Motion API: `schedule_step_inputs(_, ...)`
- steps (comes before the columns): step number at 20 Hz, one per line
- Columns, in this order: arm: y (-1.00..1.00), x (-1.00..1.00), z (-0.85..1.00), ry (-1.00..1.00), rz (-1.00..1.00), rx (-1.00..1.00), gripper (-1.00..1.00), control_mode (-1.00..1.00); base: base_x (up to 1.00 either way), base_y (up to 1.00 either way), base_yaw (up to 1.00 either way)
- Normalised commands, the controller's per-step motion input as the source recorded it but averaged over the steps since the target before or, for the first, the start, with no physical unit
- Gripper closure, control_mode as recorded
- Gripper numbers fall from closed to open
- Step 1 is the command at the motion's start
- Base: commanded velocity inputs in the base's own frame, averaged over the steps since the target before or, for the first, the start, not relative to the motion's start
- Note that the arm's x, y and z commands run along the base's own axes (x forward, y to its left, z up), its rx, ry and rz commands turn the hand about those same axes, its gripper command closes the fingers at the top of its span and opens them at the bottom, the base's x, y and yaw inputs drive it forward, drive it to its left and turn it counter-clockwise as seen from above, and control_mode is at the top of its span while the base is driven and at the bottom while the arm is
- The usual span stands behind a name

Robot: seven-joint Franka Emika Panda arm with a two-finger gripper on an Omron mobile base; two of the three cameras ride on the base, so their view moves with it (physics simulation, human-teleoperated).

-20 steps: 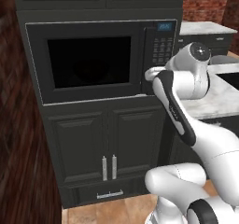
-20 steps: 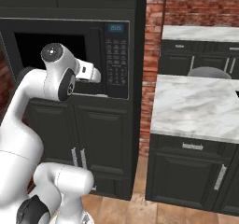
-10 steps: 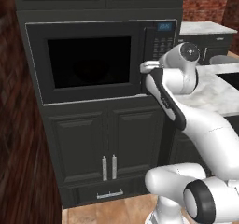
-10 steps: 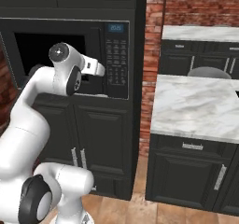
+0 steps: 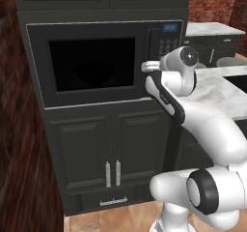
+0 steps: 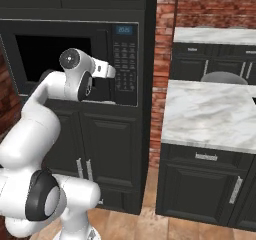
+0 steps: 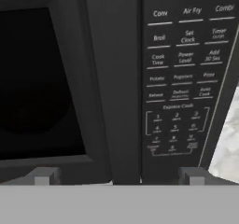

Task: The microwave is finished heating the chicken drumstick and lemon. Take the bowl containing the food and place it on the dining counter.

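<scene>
In the left base view the microwave (image 5: 103, 62) sits in a dark cabinet column, its door shut and its glass dark, so the bowl inside cannot be seen. The arm bends up from the lower right and the gripper (image 5: 147, 66) is at the right edge of the door, just beside the button panel (image 5: 166, 42). To the right of the column there is a marble desk (image 5: 219, 88). In the right base view the gripper (image 6: 111, 73) points at the seam between the door and the panel, under the blue display (image 6: 124, 30); I cannot tell whether it touches the front. The dining desk (image 6: 212, 114) stands at the right, near, with dark fronts below, and another marble desk (image 6: 215, 35) runs far along the brick wall. In the hand view the door frame fills the middle, the dark glass is at the left and the buttons (image 7: 184, 78) at the right. The two fingertips (image 7: 44, 175) rise well apart at the bottom, so the jaws stand wide and hold nothing.
</scene>
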Motion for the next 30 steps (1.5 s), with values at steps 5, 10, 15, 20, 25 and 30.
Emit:
schedule_step_inputs(5,0.00,0.51,0.00,0.00,0.00,0.00,-1.00,-1.00,0.00,0.00,0.00)
schedule_step_inputs(10,0.00,0.54,0.00,0.00,0.00,0.00,-1.00,-1.00,0.00,0.00,0.00)
schedule_step_inputs(15,0.00,0.46,-0.01,0.00,0.00,0.00,-1.00,-1.00,0.00,0.00,0.00)
schedule_step_inputs(20,0.00,0.45,-0.06,0.00,0.00,-0.01,-1.00,-1.00,0.00,0.00,0.00)
schedule_step_inputs(25,-0.18,0.42,0.00,0.00,0.00,0.00,-1.00,-1.00,0.00,0.00,0.00)
schedule_step_inputs(30,-0.12,0.04,0.00,0.00,0.00,0.00,-1.00,-1.00,0.00,0.00,0.00)
